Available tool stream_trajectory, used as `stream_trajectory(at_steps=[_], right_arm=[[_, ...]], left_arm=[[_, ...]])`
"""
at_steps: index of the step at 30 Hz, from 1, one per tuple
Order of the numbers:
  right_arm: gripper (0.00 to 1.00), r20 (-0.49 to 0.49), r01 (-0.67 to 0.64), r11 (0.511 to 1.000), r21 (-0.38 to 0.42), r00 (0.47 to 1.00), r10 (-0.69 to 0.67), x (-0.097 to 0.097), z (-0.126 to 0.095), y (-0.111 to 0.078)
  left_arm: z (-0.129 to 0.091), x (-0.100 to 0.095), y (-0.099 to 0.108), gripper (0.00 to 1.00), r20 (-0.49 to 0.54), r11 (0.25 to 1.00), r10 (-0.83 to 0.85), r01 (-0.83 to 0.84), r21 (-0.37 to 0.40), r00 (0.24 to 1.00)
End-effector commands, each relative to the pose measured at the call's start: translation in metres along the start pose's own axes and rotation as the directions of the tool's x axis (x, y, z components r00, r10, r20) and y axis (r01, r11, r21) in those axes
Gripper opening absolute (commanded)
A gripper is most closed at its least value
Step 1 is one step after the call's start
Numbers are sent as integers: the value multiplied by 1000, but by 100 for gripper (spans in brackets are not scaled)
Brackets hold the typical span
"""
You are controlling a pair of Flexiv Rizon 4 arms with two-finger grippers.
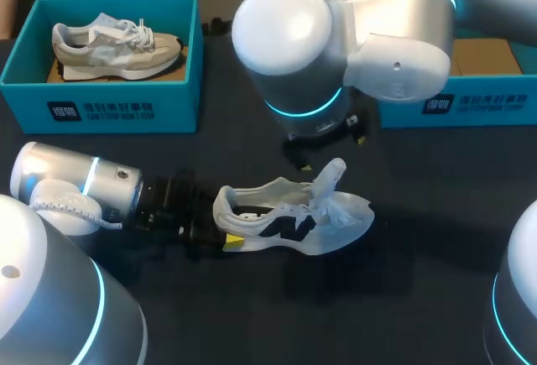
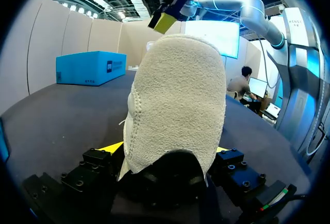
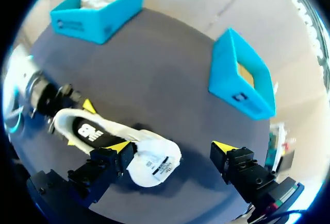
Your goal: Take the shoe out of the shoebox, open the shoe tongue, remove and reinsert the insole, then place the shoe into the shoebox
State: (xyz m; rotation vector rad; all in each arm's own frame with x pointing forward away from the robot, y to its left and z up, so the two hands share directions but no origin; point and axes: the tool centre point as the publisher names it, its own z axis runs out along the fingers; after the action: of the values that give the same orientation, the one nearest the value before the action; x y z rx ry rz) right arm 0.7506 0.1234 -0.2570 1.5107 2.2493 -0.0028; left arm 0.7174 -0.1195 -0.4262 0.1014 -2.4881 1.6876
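We've got our left pincer point(image 1: 225, 222) clamped on the heel point(image 2: 175, 105) of the white sneaker with the black logo point(image 1: 323, 226), out on the dark surface point(image 1: 419, 298), probably to steady it while our right pincer point(image 3: 171, 145), spread wide and empty, hovers by the tongue point(image 1: 329, 176).

Black print, a framed mark left of a small line, stands on the front wall of the left box point(image 1: 109, 96) at the table's point(image 1: 403, 289) far edge, and likewise on the right box point(image 1: 495, 103). The shoe point(image 1: 336, 222) bears a dark side emblem point(image 1: 289, 228). Its tongue label point(image 3: 158, 166) is too small to read.
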Motion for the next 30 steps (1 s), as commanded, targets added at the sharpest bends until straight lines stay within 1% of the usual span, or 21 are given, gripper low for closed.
stream_trajectory(at_steps=[1, 2, 5, 7, 8, 9, 11, 12, 13, 14, 16, 17, 19, 23, 26, 29, 30], right_arm=[[100, -26, 259, 964, -66, 965, -262, 12, -13, 10], [100, -25, 288, 955, -71, 957, -290, 15, -17, 12], [100, -35, 383, 916, -117, 921, -389, 23, -25, 17], [100, -53, 450, 875, -177, 884, -465, 27, -30, 20], [100, -56, 468, 864, -186, 873, -485, 29, -31, 21], [100, -66, 503, 841, -202, 849, -524, 30, -32, 21], [100, -73, 562, 800, -210, 807, -586, 34, -32, 21], [100, -81, 586, 773, -245, 782, -618, 37, -34, 20], [82, -79, 601, 757, -258, 767, -636, 38, -34, 19], [53, -84, 613, 744, -267, 754, -651, 39, -35, 17], [21, -93, 638, 718, -278, 726, -681, 43, -36, 14], [0, -95, 658, 704, -266, 709, -699, 45, -36, 12], [0, -105, 680, 686, -259, 686, -720, 48, -36, 10], [0, -121, 734, 617, -284, 611, -782, 56, -39, 7], [0, -134, 765, 578, -285, 565, -814, 62, -40, 4], [0, -150, 774, 553, -307, 535, -832, 68, -40, 1], [0, -157, 779, 551, -298, 530, -834, 70, -40, 0]], left_arm=[[2, -2, 2, 0, 0, 1000, -1, 1, -1, 1000], [2, -2, 2, 0, 0, 1000, -1, 1, -1, 1000], [2, -2, 2, 0, 0, 1000, -1, 1, -1, 1000], [2, -2, 2, 0, 0, 1000, -1, 1, -1, 1000], [2, -2, 2, 0, 0, 1000, -1, 1, -1, 1000], [2, -2, 2, 0, 0, 1000, -1, 1, -1, 1000], [2, -2, 2, 0, 0, 1000, -1, 1, -1, 1000], [2, -2, 2, 0, 0, 1000, -1, 1, -1, 1000], [2, -2, 2, 0, 0, 1000, -1, 1, -1, 1000], [2, -2, 2, 0, 0, 1000, -1, 1, -1, 1000], [2, -2, 2, 0, 0, 1000, -1, 1, -1, 1000], [2, -2, 2, 0, 0, 1000, -1, 1, -1, 1000], [2, -2, 2, 0, 0, 1000, -1, 1, -1, 1000], [2, -2, 2, 0, 0, 1000, -1, 1, -1, 1000], [2, -2, 2, 0, 0, 1000, -1, 1, -1, 1000], [2, -2, 2, 0, 0, 1000, -1, 1, -1, 1000], [2, -2, 2, 0, 0, 1000, -1, 1, -1, 1000]])
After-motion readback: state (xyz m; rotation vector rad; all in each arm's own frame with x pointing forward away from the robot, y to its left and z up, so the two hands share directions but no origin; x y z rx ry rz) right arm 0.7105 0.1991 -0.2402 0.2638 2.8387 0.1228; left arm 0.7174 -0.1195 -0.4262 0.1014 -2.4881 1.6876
